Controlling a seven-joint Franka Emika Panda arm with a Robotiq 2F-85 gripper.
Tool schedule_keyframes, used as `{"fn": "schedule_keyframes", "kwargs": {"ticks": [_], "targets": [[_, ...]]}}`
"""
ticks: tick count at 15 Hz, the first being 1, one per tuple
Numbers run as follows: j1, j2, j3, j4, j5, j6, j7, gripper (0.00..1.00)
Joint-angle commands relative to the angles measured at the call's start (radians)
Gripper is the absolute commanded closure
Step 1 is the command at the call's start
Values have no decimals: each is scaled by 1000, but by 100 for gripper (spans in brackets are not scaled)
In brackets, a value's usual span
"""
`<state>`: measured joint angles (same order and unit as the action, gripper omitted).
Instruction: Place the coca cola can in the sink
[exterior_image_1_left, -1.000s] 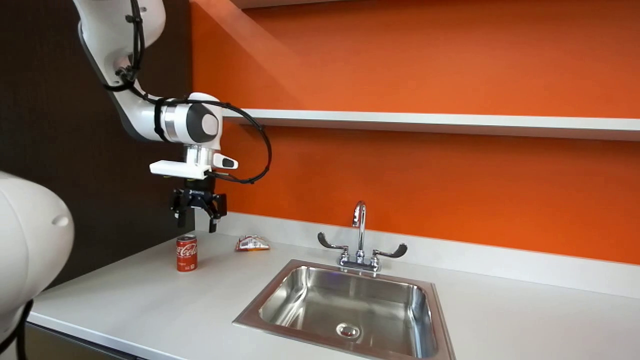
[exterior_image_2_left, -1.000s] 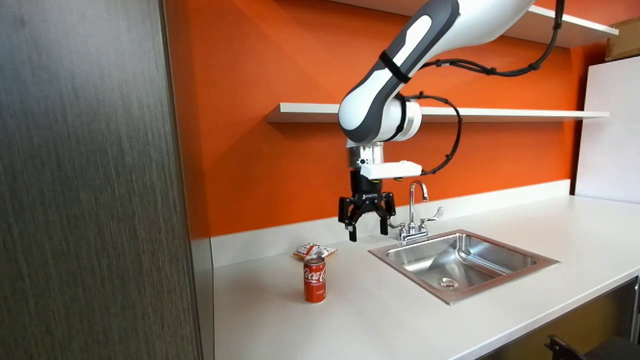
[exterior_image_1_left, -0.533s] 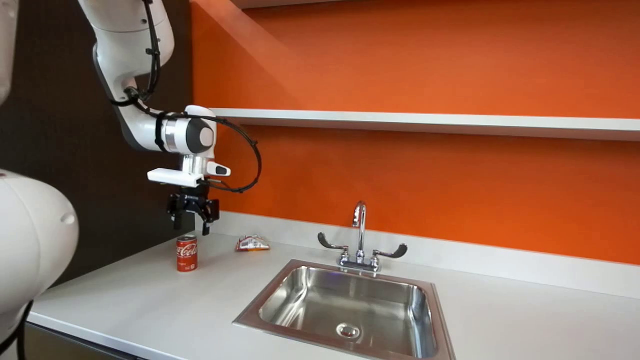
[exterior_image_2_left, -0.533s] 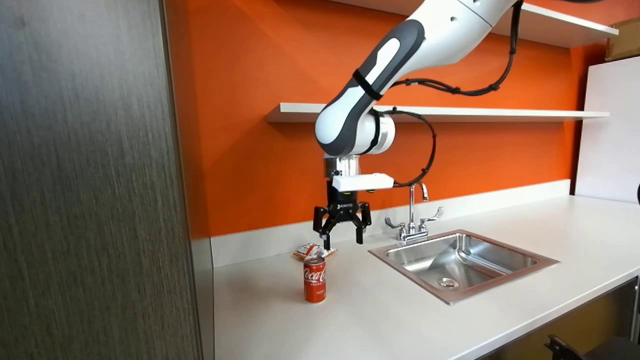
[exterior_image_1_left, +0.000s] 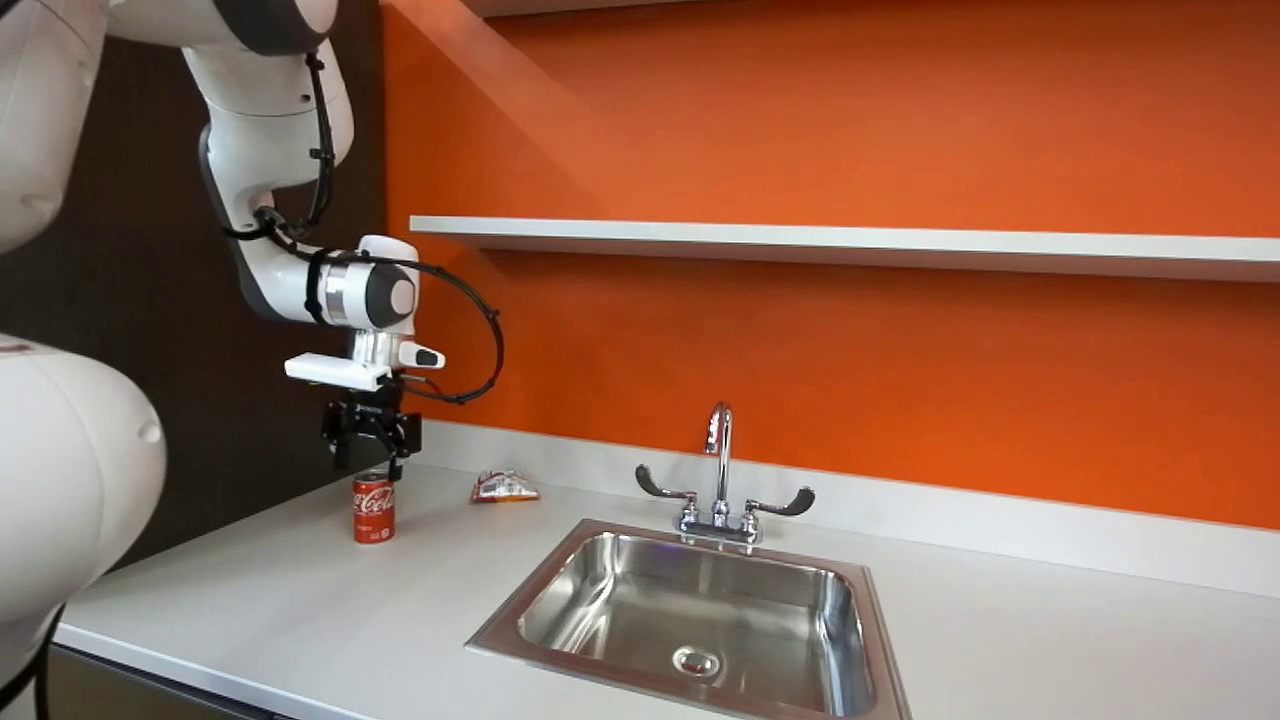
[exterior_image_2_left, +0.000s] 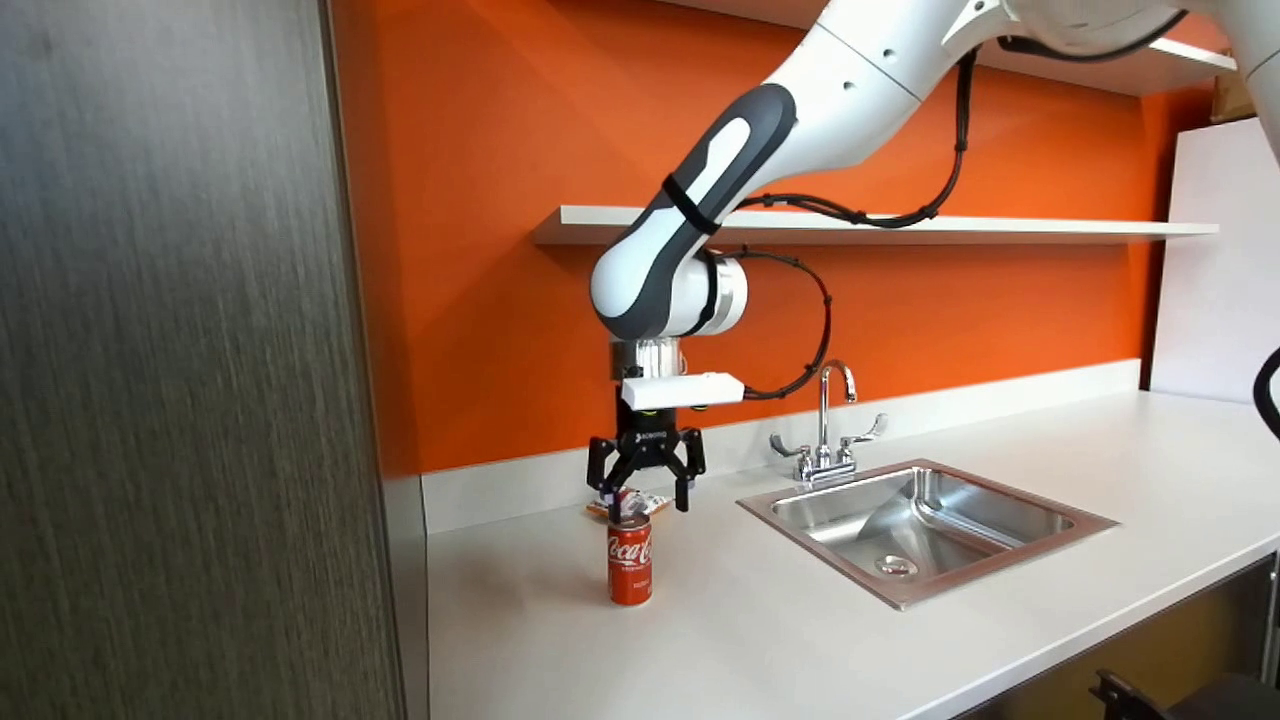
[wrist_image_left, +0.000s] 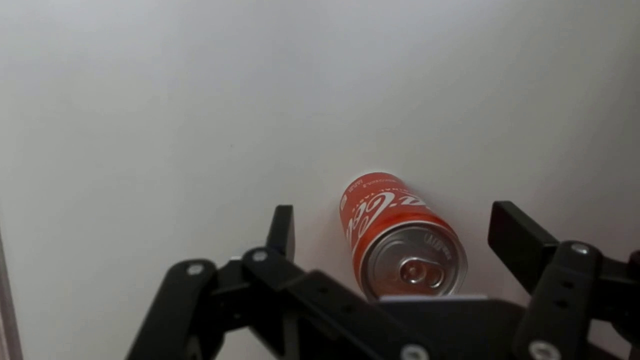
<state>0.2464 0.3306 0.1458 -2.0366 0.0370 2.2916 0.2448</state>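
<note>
The hand (exterior_image_2_left: 648, 504), spread wide, hangs above the red can (exterior_image_2_left: 630, 563), though how near it is to the top is hard to tell. The can stands upright on the table (exterior_image_2_left: 760, 640), apart from the sink (exterior_image_1_left: 690, 620).

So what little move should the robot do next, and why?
Probably lower the open gripper slightly around the can: the wrist view shows the can between the spread fingers, and in both exterior views those fingers appear only near its top.
</note>
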Motion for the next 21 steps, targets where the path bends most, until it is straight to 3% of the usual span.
{"fn": "schedule_keyframes", "kwargs": {"ticks": [1, 21], "targets": [[15, 29, 0, 48, -11, -6, 38, 0], [41, 147, -25, 138, -26, 28, 76, 0]]}}
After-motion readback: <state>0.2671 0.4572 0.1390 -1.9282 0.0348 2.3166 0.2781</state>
